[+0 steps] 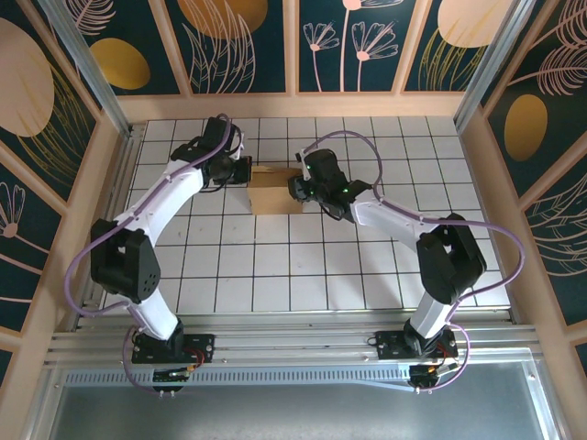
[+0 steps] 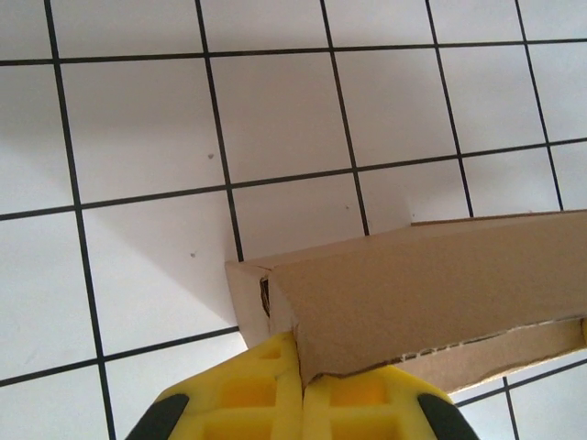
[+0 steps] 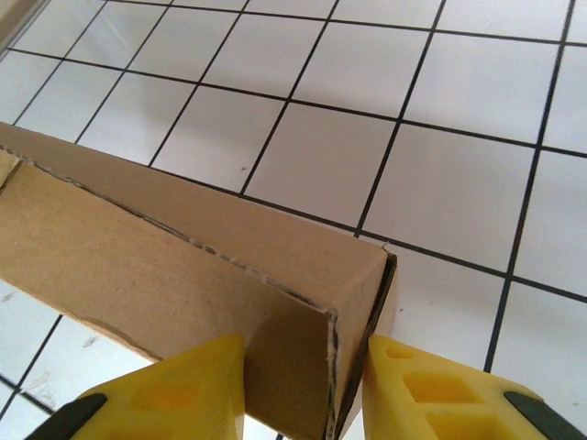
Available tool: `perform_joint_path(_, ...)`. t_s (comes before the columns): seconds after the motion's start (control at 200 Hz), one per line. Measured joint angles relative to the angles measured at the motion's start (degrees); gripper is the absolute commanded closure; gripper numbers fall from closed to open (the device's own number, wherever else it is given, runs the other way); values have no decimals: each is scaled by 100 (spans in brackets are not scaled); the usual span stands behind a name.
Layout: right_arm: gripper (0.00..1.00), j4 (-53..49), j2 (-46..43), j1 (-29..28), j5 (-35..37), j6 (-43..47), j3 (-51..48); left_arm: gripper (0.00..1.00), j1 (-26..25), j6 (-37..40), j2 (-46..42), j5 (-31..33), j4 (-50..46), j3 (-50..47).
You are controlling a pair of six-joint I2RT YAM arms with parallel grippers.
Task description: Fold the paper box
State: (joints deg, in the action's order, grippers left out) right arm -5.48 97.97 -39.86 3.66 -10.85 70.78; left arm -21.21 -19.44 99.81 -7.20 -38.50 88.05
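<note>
- We see the left gripper (image 2: 301, 371) with its yellow fingers (image 2: 240, 396) pressed together and no gap between them. A thin edge of the box (image 2: 422, 284) runs into the seam where they meet, so we read it as pinched on that flap
- The right gripper (image 3: 305, 357) stands narrowly parted, its fingers (image 3: 193, 385) on either side of an end corner of the box (image 3: 156, 275). One pad touches the broad face and the other the short end face, without clamping the cardboard
- From above, the left gripper (image 1: 246, 171) meets the box (image 1: 275, 194) at its far left corner, and the right gripper (image 1: 299, 188) meets it at its right side
- The box sits on the table (image 1: 275, 275) in the far half, about midway between left and right, with its sides square to the grid
- From above it looks wider from left to right than it is deep. The near wall stands upright and runs left to right
- In the left wrist view the pinched panel stretches away to the right with a rough edge on its near side. A box corner stands on the tiles (image 2: 138, 119) just beyond the fingertips
- In the right wrist view the box wall runs away to the left
</note>
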Motion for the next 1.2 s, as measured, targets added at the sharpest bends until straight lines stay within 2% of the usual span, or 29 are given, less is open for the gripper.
perform_joint_path(0.435,66,-37,153,-114,428,192,190,100,17,31,717,70,-1123,1248)
perform_joint_path(0.876,66,13,205,-142,538,295,214,100,26,-63,741,11,-1276,1331)
perform_joint_path(1.201,73,57,227,-142,577,308,223,100,33,-236,752,0,-1294,1344)
